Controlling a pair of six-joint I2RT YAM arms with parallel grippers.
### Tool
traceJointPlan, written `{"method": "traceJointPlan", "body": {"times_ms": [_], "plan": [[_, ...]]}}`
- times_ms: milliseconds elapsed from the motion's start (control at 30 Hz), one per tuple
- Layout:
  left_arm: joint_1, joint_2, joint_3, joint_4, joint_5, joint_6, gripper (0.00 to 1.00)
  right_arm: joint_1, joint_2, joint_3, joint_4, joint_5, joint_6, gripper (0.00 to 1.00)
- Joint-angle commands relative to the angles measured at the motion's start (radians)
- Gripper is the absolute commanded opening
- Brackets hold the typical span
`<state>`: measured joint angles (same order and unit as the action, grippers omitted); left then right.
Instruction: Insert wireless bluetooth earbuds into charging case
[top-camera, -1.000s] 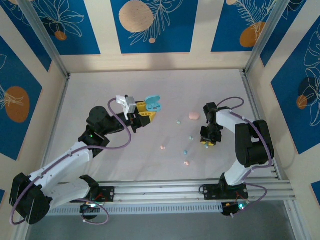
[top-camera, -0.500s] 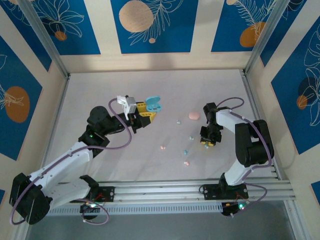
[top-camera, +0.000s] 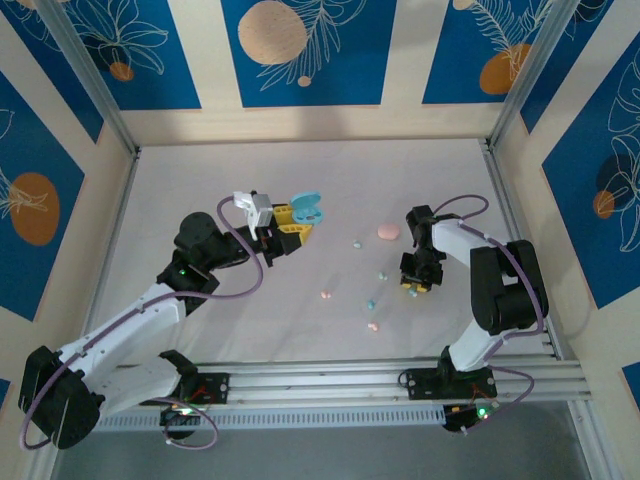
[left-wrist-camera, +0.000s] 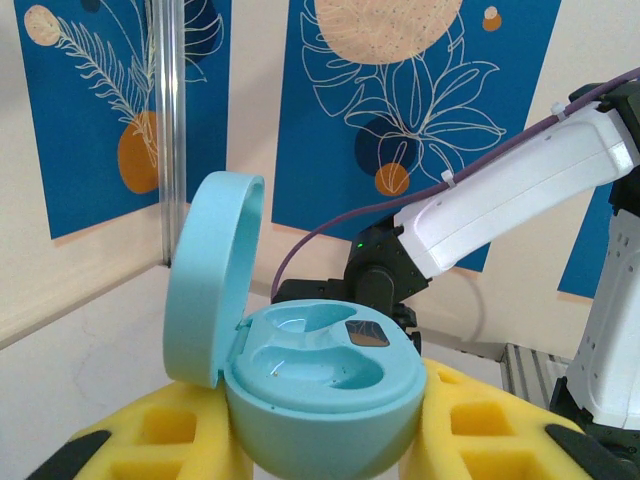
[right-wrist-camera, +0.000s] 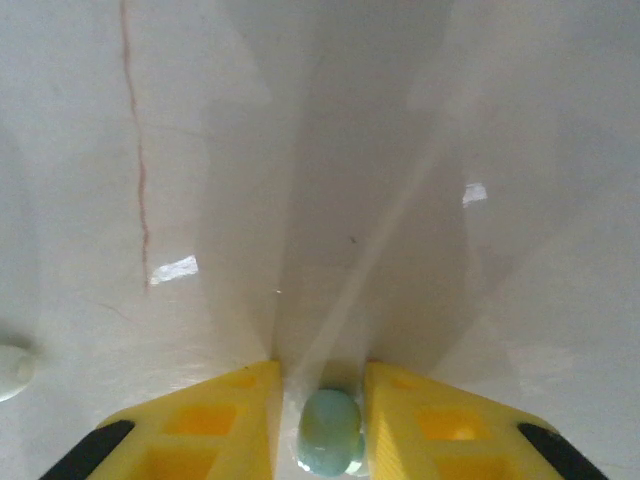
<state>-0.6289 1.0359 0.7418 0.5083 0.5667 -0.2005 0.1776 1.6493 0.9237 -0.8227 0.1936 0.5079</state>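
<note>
We take the table (top-camera: 200, 190) as the work surface. All the parts are on it or above it.

The left gripper (top-camera: 288, 226) is clamped on the base of the teal case (left-wrist-camera: 320, 395). It holds the case up over the left half of the table, with the lid (left-wrist-camera: 212, 290) swung upright. Both wells are empty, so no earbud is seated yet.

A pink case (top-camera: 388, 232) lies on the table, apart from both grippers.

The right gripper (top-camera: 415, 285) points down at the right half of the table. Its fingers are drawn in on a teal earbud (right-wrist-camera: 330, 430). This earbud is still on the surface.

Several loose earbuds (top-camera: 373, 326) lie scattered between the arms.

We judge the task to be at its first pick. Carrying the teal earbud to the case, seating it, and handling every loose earbud all remain.
</note>
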Motion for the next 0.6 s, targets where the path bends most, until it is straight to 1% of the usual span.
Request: {"method": "traceJointPlan", "body": {"times_ms": [0,100,133,167,267,333,400,467,567], "plan": [[-0.013,-0.013,0.013,0.014,-0.007,0.007,0.25,0.010,-0.004,-0.023,-0.026,-0.025,0.017,0.25],[-0.012,-0.014,0.013,0.013,-0.006,0.006,0.25,0.014,-0.006,-0.020,-0.032,-0.023,0.015,0.22],[-0.013,-0.014,0.013,0.014,-0.008,0.007,0.25,0.014,-0.011,-0.016,-0.036,-0.021,0.015,0.16],[-0.013,-0.014,0.014,0.014,-0.007,0.006,0.25,0.014,-0.018,-0.013,-0.038,-0.024,0.014,0.15],[-0.013,-0.014,0.014,0.013,-0.009,0.007,0.25,0.014,-0.049,0.004,-0.051,-0.040,0.011,0.15],[-0.013,-0.014,0.014,0.014,-0.010,0.007,0.25,0.014,-0.073,0.021,-0.060,-0.082,0.004,0.15],[-0.012,-0.016,0.013,0.015,-0.018,0.002,0.25,0.013,-0.108,0.036,-0.058,-0.166,-0.003,0.15],[-0.013,-0.015,0.014,0.014,-0.028,-0.007,0.25,0.011,-0.154,0.049,-0.037,-0.305,-0.009,0.15],[-0.012,-0.009,0.011,0.021,-0.037,-0.015,0.25,0.005,-0.211,0.081,0.011,-0.565,0.000,0.15]]}}
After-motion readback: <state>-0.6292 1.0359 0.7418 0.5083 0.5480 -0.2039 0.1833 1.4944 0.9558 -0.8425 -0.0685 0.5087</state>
